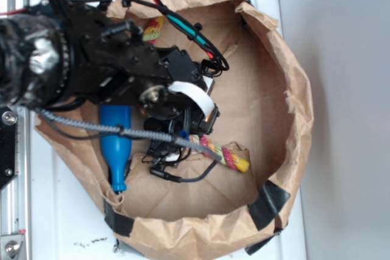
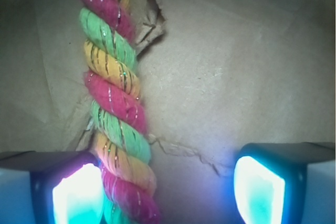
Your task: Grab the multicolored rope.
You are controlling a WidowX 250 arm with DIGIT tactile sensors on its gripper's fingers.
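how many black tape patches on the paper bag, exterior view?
2 clearly visible on the paper bag: one on the rim at lower left, one at lower right. A dark bit below the right one may be more; the arm may hide others.

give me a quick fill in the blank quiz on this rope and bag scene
1. The multicolored rope twists red, yellow and ____ strands.
2. The rope lies inside a brown ____ bag.
3. In the wrist view the rope runs beside the ____ of the two fingers.
4. The bottle-shaped toy is ____.

Missing words: green; paper; left; blue
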